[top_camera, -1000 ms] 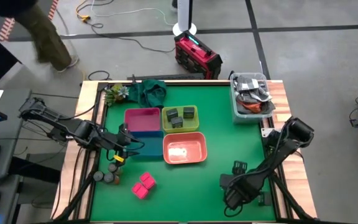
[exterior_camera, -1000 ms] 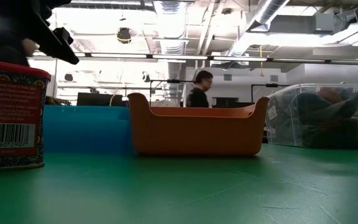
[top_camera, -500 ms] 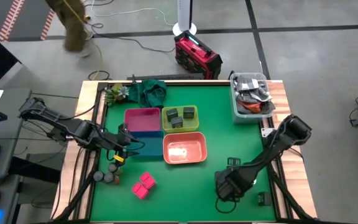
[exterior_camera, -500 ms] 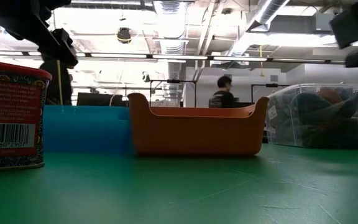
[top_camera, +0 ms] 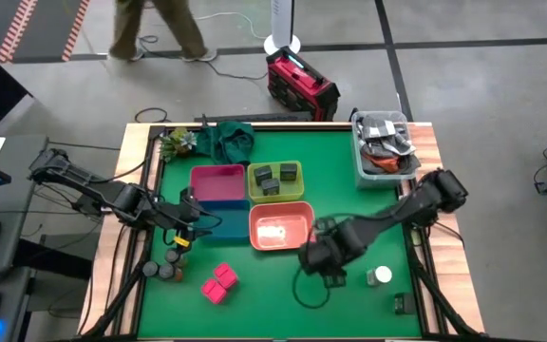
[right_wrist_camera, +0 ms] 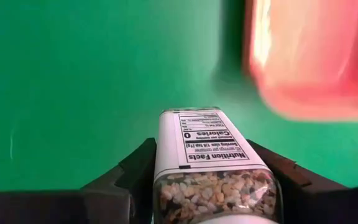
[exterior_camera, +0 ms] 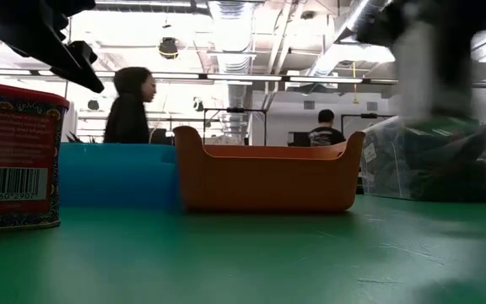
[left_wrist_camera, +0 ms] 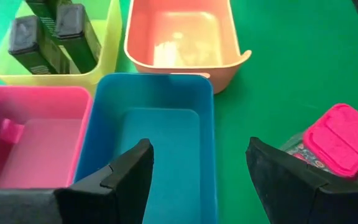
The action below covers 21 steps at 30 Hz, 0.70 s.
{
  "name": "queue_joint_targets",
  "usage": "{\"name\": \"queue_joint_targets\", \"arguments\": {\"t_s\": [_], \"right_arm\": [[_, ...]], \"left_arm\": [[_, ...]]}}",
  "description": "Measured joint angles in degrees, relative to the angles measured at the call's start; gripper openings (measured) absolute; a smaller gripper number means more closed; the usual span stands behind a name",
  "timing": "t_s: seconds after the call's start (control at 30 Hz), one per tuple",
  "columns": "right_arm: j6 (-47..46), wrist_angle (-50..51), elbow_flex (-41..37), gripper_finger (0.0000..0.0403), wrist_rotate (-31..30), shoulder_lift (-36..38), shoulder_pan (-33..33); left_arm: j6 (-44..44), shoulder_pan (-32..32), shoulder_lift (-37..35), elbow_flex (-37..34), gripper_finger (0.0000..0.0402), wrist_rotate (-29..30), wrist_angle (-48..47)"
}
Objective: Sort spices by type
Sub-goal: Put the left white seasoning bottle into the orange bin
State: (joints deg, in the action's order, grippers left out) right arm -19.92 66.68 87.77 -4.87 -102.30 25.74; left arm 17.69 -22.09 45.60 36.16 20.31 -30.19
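Observation:
My right gripper (top_camera: 319, 258) hangs over the green table just right of the orange bin (top_camera: 304, 239), shut on a clear spice jar (right_wrist_camera: 211, 155) with a white label and pale grains inside. A white-topped round jar (top_camera: 380, 276) stands on the table to its right. My left gripper (left_wrist_camera: 197, 180) stands open over the blue bin (left_wrist_camera: 148, 143) with nothing between its fingers. Dark grey square jars (top_camera: 275, 177) sit in the yellow-green bin. Two pink packets (top_camera: 219, 282) and grey round jars (top_camera: 167, 270) stand near the front left. My right gripper pinches the jar's two opposite sides (right_wrist_camera: 160, 177) between its two fingers, toward the jar's clear, white-capped end. The fingers come from above, pointing down. The jar's labelled end (right_wrist_camera: 210, 134) points down at the table. It hangs upright, clear of the table.
A pink bin (top_camera: 216, 177) sits behind the blue one. A clear tub of dark clutter (top_camera: 385, 147) stands at the back right, green cloth (top_camera: 226, 140) at the back left. The low view shows a red tin (exterior_camera: 15, 156) close at left, and people in the room behind.
My right gripper has risen and gone from the near right corner toward the table's left and far side, up to the orange bin, rolling at the wrist. The white-topped jar now shows on the table where the arm had been.

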Motion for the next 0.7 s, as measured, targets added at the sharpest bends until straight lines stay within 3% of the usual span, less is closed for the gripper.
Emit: {"name": "queue_joint_targets", "arguments": {"t_s": [0.23,0.47,0.7], "right_arm": [[9.81,-2.82,6.54,0.0225,0.03,-0.09,-7.94],[14.67,-5.36,8.61,0.0225,0.48,-0.35,-14.76],[22.07,-3.75,14.30,0.0225,2.17,-9.44,-18.21]], "left_arm": [[-2.19,-0.01,-1.05,0.00,0.0245,1.28,0.90],[-3.08,0.00,-5.90,0.00,0.0245,6.13,0.84],[-1.97,0.00,-9.64,-0.72,0.0245,6.31,-0.20]]}}
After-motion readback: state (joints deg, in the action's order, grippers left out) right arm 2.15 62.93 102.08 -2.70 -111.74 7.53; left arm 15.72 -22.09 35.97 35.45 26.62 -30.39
